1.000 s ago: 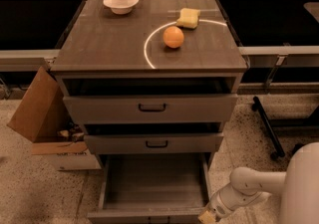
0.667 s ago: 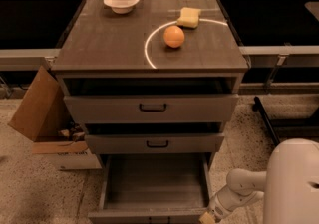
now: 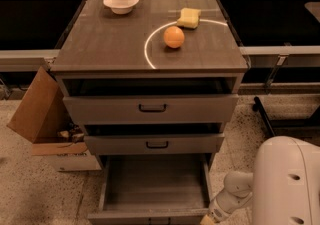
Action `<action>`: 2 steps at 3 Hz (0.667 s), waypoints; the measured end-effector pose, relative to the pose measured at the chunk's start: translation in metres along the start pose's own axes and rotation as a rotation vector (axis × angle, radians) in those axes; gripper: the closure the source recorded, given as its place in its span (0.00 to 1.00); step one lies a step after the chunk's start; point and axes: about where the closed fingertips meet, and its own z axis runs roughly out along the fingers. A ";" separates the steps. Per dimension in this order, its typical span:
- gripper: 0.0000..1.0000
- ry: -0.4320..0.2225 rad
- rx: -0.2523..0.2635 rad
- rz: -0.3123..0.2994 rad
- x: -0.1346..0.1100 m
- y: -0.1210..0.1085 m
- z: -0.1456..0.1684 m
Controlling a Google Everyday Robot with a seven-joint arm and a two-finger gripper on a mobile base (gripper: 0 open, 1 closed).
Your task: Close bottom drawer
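Note:
The bottom drawer (image 3: 155, 184) of the grey wood-grain cabinet is pulled far out; its long box is empty and its front runs off the lower edge of the view. The middle drawer (image 3: 156, 144) and the top drawer (image 3: 152, 108) stand slightly open above it. My gripper (image 3: 209, 218) is low at the drawer's front right corner, beside the front panel, at the end of my white arm (image 3: 235, 194). Its tip is cut off by the frame edge.
On the cabinet top (image 3: 110, 39) lie a white bowl (image 3: 121, 2), an orange (image 3: 174, 37) and a yellow sponge (image 3: 189, 17). An open cardboard box (image 3: 42, 119) leans on the floor at the left. A dark chair base (image 3: 272, 119) stands at the right.
My white arm body has moved further into view at the lower right. The gripper stays at the bottom drawer's front right corner. The drawer has not visibly moved.

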 end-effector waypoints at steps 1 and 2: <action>1.00 0.030 0.025 0.015 0.003 -0.003 0.011; 1.00 0.040 0.070 0.011 0.010 -0.005 0.036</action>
